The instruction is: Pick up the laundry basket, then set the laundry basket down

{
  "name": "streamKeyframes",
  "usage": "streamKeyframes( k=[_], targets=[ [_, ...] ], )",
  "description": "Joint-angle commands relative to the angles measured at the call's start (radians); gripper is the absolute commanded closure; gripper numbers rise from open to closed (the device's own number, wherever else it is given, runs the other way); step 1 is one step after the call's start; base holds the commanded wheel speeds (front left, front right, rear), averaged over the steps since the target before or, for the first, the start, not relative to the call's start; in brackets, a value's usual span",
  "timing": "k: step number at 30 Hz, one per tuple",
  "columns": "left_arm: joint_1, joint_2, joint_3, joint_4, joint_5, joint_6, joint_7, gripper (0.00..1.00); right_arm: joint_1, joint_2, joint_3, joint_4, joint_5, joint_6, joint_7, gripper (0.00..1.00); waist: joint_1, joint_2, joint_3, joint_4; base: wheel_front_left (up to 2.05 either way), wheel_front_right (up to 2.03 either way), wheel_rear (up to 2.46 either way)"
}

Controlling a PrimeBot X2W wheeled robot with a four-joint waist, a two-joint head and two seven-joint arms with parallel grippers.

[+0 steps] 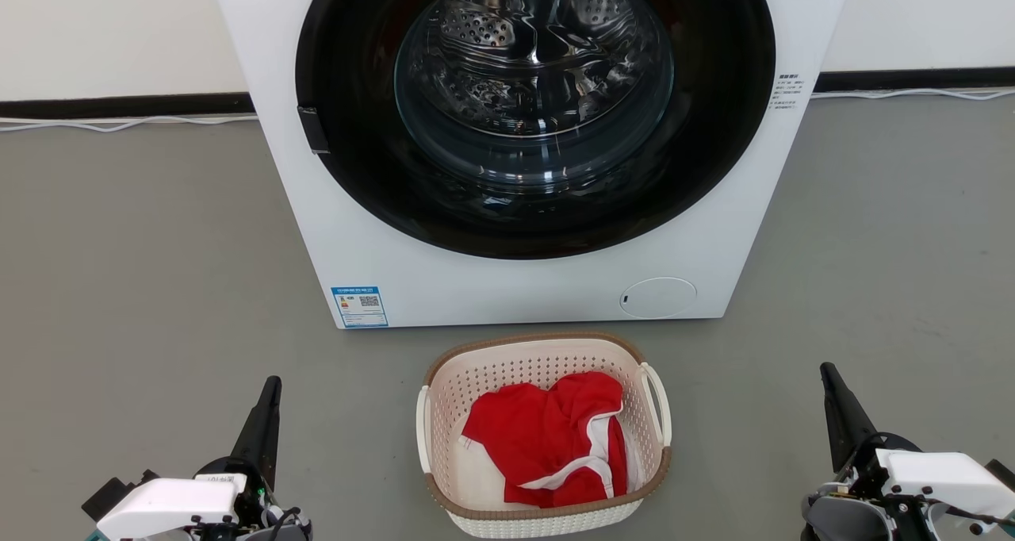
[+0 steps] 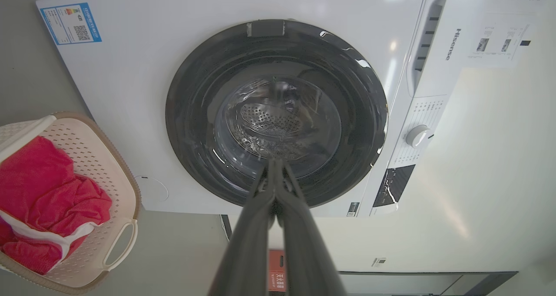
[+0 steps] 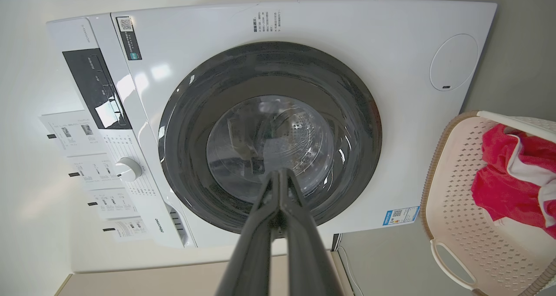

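**A:** Laundry basket (image 1: pixel 485 376): where does it sit?

**B:** It's on the grey floor (image 1: pixel 143 287), just in front of the washing machine (image 1: pixel 357 232), with a red garment (image 1: pixel 547 438) with white trim heaped inside.

**A:** And the grippers?

**B:** The left gripper (image 1: pixel 271 384) is on its left and the right gripper (image 1: pixel 826 368) on its right. Both are well apart from it, fingers pressed together, holding nothing.

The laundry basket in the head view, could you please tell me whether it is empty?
No, a red garment with white trim lies crumpled inside the laundry basket.
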Motion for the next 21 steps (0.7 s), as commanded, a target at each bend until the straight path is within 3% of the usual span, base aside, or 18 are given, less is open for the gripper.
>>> streamKeyframes(
  k=[1,21],
  targets=[
    [-0.055,0.011,0.03,-0.029,0.001,-0.007,0.003,1.0,-0.041,-0.01,0.018,-0.029,0.007,0.007,0.007,1.0,0.0,-0.0001,0.0,0.0,0.0,0.0,0.0],
    [-0.055,0.011,0.03,-0.029,0.001,-0.007,0.003,1.0,-0.041,-0.01,0.018,-0.029,0.007,0.007,0.007,1.0,0.0,-0.0001,0.0,0.0,0.0,0.0,0.0]
  ],
)
